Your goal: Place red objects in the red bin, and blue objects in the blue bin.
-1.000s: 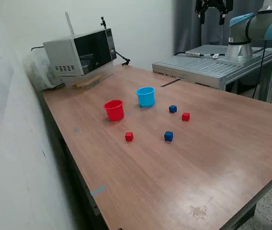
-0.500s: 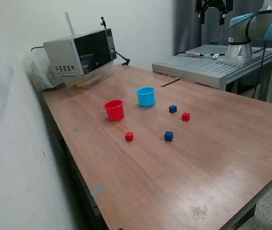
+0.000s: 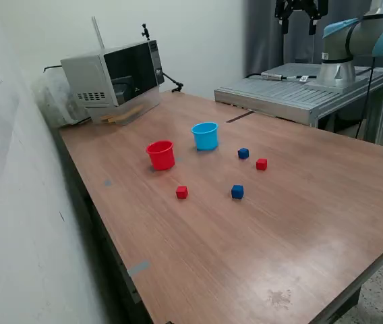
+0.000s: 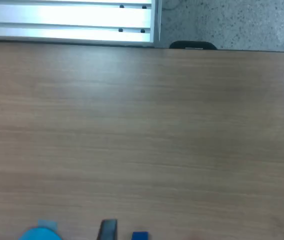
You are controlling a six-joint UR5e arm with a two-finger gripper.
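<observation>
On table (image 3: 299,202): red cup (image 3: 160,154) upright.

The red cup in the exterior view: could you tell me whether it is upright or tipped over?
Upright. The red cup stands on its base on the table with its round open rim facing up, apart from the cubes.

Gripper (image 3: 301,25): top cut by exterior frame edge; jaws wide open.
Blue cup (image 4: 41,233): only rim sliver, wrist view, 7 o'clock edge.
Blue cube (image 4: 140,236): cropped, 6 o'clock edge.
</observation>
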